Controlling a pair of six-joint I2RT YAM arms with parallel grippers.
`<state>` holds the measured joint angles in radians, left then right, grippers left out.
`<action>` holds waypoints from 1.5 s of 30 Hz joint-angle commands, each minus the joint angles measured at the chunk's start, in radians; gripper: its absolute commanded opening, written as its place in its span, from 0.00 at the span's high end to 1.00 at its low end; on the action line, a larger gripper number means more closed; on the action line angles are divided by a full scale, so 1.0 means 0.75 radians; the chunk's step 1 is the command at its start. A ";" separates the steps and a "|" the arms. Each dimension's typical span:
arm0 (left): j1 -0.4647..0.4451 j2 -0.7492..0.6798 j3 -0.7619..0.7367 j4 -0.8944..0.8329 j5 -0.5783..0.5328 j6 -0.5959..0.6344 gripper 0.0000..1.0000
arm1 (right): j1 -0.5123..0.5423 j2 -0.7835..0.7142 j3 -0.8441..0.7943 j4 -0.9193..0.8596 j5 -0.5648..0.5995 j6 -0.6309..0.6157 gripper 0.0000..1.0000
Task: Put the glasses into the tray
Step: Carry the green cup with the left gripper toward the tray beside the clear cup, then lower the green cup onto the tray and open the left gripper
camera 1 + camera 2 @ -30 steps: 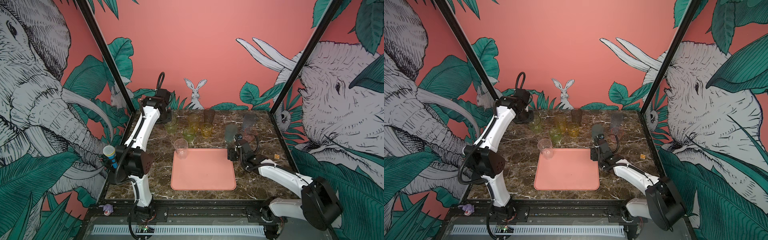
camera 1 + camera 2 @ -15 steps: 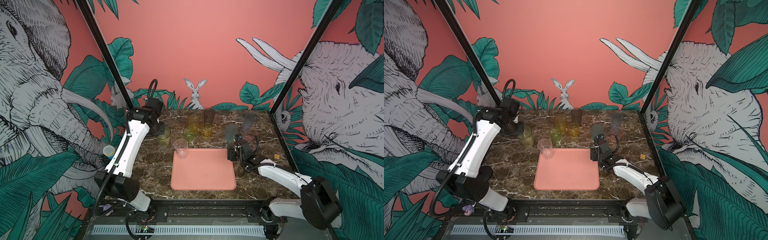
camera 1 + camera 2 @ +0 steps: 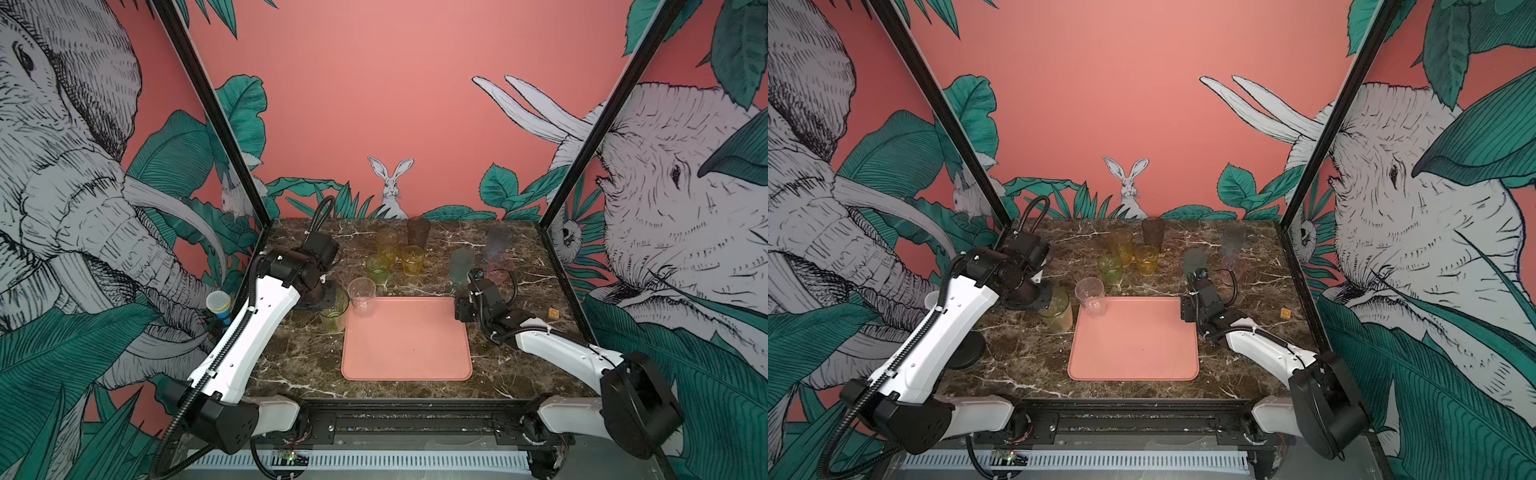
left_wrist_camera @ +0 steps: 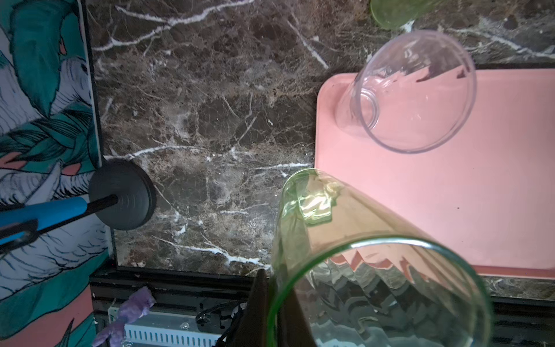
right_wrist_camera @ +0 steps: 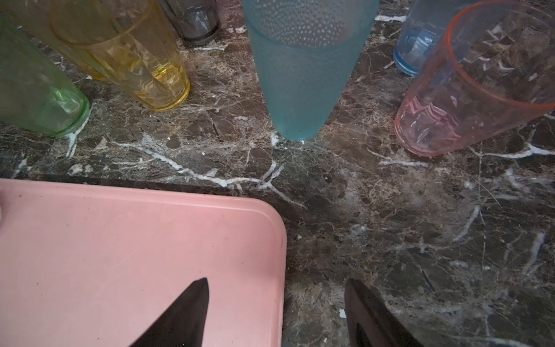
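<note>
Left gripper [image 4: 274, 303] pinches the rim of the tall green glass [image 4: 300, 228] beside the tray [image 3: 407, 361], while the right gripper [image 5: 276, 281] hangs open over its corner.

Salmon tray [image 3: 407, 340] — brown table [image 3: 303, 353] (white-veined).

You've got nine glasses [image 3: 1146, 259] here: tall green glass [image 3: 334, 316], short green glass [image 3: 377, 270], tall amber glass [image 3: 387, 243], short amber glass [image 3: 412, 261], clear glass [image 3: 362, 297], smoky grey glass [image 3: 418, 230], teal glass [image 3: 461, 268], lavender-blue glass [image 3: 498, 241], pink glass [image 3: 500, 270]. One tray [image 3: 407, 345].
</note>
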<state>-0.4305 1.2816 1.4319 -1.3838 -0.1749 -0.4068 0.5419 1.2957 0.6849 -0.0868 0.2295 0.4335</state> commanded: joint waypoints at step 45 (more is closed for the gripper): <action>-0.204 0.100 -0.348 0.448 0.081 -0.286 1.00 | -0.009 0.007 0.028 0.019 0.039 -0.008 0.26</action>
<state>-0.5770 1.3609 1.1343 -1.0550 -0.1127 -0.6109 0.5404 1.2957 0.6849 -0.0872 0.2466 0.4332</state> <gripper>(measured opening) 0.082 0.737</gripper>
